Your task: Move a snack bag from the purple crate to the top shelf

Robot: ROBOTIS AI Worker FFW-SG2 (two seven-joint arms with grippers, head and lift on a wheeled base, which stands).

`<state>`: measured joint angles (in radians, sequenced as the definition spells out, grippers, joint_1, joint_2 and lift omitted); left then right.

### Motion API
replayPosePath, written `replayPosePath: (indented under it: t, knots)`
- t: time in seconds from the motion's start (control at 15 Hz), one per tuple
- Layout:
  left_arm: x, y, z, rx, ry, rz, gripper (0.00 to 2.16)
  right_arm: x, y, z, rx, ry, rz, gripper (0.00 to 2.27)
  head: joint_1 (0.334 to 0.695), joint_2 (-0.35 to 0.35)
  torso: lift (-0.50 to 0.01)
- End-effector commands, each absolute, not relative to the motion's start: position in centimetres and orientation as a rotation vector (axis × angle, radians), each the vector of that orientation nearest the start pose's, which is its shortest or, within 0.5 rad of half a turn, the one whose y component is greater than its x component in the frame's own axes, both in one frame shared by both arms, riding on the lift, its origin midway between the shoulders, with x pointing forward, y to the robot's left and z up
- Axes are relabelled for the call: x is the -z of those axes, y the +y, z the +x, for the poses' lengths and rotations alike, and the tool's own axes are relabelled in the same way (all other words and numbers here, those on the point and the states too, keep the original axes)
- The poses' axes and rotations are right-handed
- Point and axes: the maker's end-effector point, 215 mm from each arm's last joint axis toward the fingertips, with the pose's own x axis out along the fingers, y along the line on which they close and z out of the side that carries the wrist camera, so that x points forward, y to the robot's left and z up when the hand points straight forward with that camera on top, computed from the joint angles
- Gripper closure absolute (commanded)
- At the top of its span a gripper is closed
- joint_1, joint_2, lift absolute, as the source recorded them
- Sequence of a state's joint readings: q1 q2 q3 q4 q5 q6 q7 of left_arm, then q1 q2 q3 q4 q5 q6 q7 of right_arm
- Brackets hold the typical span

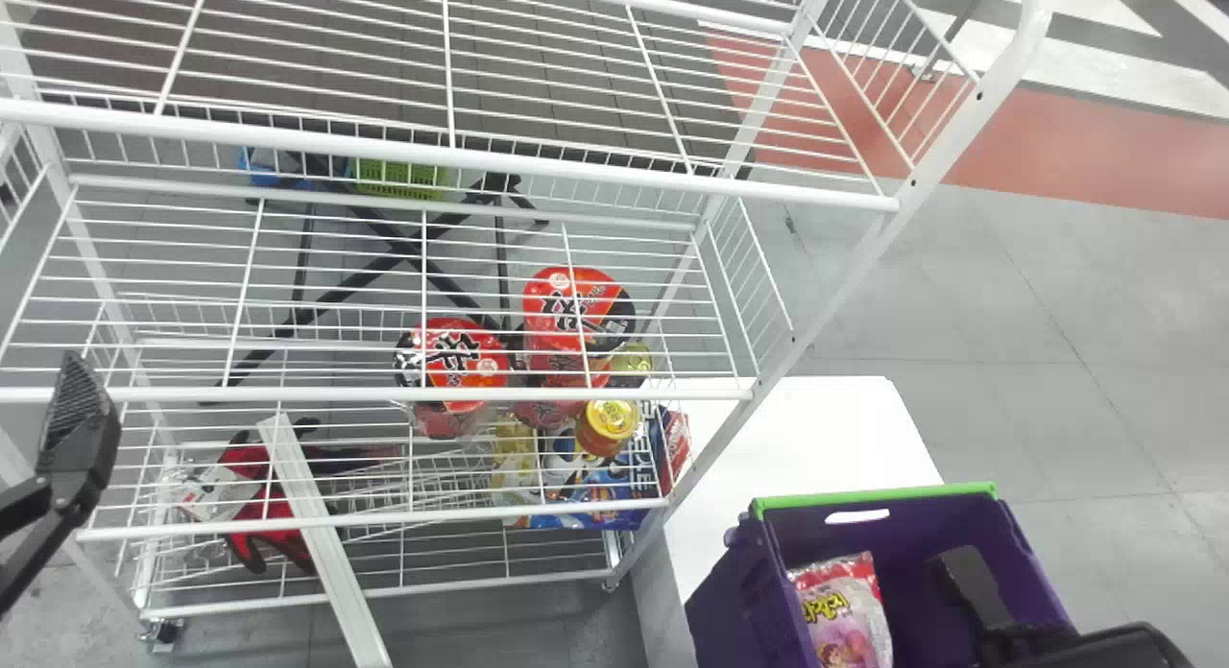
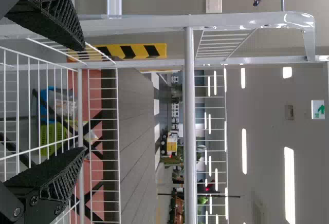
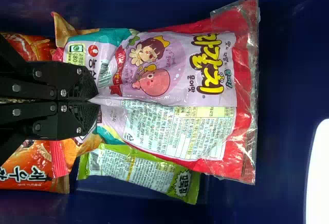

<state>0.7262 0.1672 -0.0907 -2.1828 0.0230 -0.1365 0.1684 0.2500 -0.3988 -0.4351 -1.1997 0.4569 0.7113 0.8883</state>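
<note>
Item: one snack bag, lilac and red with yellow lettering and a clear crimped end, lying inside the deep purple plastic crate with a bright green rim. Tool, right: black two-fingered right gripper, reaching into the crate, its fingers pressed together on a raised fold of the snack bag; in its wrist view, the right gripper has that fold between its fingertips. Tool, left: black two-fingered left gripper, at the left of the rack, fingers wide apart with nothing between them. Also in the crate: orange snack bags and a small green snack packet, both near the held bag. Furniture: a tall white wire rack of several tiers, to the left of the crate, and a smooth white table just beside the rack. Rack stock, seen through the wires: red-topped round packages, a small jar with a yellow lid, and, lower left, red and black gloves; which tier the round packages rest on I cannot tell.
</note>
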Motion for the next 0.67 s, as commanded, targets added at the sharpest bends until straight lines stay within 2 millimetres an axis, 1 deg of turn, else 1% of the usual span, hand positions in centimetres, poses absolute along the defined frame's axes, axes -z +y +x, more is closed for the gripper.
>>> replayPosePath:
  t: [0.0,0.27,0.6]
  knots:
    - [31.65,21.63,37.86,0.010,-0.017,0.038,0.13,66.95,-55.65,19.03,-0.098,1.416,-0.060,1.51,0.695,-0.350,-0.267]
    - [31.48,21.67,37.90,0.010,-0.019,0.041,0.13,66.70,-56.04,19.18,-0.090,1.407,-0.059,1.51,0.695,-0.350,-0.251]
    - [31.42,21.68,37.95,0.009,-0.021,0.040,0.13,66.71,-55.98,19.20,-0.092,1.406,-0.057,1.51,0.695,-0.350,-0.231]
